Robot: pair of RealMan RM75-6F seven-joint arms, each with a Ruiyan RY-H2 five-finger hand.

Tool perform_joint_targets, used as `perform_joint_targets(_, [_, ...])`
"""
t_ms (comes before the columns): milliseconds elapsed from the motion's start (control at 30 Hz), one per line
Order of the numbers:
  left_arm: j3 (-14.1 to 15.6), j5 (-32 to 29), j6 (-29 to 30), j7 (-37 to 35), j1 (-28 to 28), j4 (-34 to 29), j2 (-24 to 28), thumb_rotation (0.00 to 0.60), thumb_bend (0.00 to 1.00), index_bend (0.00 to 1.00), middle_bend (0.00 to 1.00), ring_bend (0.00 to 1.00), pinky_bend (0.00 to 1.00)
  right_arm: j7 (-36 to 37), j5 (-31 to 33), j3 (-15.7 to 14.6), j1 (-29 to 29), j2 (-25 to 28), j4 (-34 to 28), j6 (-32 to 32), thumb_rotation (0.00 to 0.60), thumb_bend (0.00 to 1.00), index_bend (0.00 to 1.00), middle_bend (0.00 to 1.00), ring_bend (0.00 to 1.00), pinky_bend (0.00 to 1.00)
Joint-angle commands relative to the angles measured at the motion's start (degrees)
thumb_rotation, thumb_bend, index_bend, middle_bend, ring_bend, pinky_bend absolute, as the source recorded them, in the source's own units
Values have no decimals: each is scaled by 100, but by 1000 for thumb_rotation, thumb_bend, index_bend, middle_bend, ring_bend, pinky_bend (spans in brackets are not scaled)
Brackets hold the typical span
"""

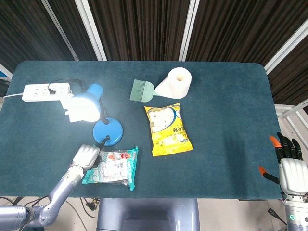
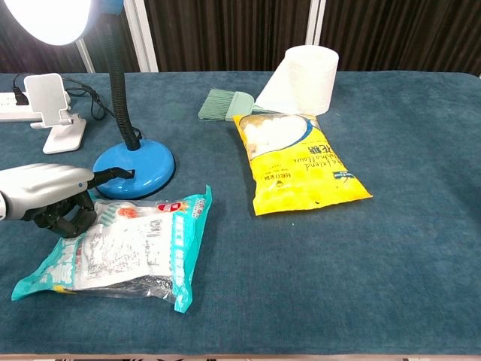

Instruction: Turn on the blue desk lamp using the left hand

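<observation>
Leftmost, upper left of the head view: white power strip [image 1: 45, 91] on the dark teal tabletop [image 1: 226, 110], a black cord running from it toward the lamp.
Beside it, a white phone stand [image 2: 52, 109], upright, just behind the lamp's base in the chest view.
Blue desk lamp [image 1: 94, 115]: left of centre; round blue base flat on the tabletop, black flexible neck, shade glowing bright white, lit.
Left hand [image 2: 52, 199]: lower left, silver back uppermost, dark fingers [image 2: 68, 222] curled under with nothing held; it lies on the upper left corner of the snack packet, just in front of the lamp base, one dark fingertip reaching toward the base rim; whether it touches cannot be told.
Teal and clear snack packet [image 1: 111, 166]: flat, near the front edge.
Green brush [image 1: 142, 90]: upper centre, touching the white paper roll [image 1: 175, 83].
Yellow snack bag [image 1: 167, 129]: centre, flat.
Right hand [image 1: 288, 166]: lower right corner, off the tabletop edge, dark fingers straight and apart, orange-tipped thumb out, holding nothing.
</observation>
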Motion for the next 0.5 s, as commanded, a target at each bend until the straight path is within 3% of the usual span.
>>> perform_joint_targets(33, [-3, 82, 164, -14, 24, -82, 32, 600, 552, 362, 677, 791, 822, -3, 0, -1, 4, -17, 14, -6, 600, 224, 130, 59, 95, 0])
perform_joint_targets(267, [-176, 1430, 1198, -564, 392, -324, 131, 600, 506, 334, 580, 687, 752, -3, 24, 10, 2, -14, -3, -13, 600, 225, 132, 59, 95, 0])
perform_joint_targets(400, [-158, 2246, 1867, -779, 668, -389, 240, 600, 434, 286, 466, 504, 624, -33, 14, 2, 4, -19, -19, -17, 600, 224, 133, 59, 95, 0])
perform_joint_targets(500, [-83, 2430, 2098, -684, 829, -480, 402, 600, 357, 238, 371, 330, 467, -12, 12, -1, 0, -11, -3, -16, 600, 224, 133, 59, 95, 0])
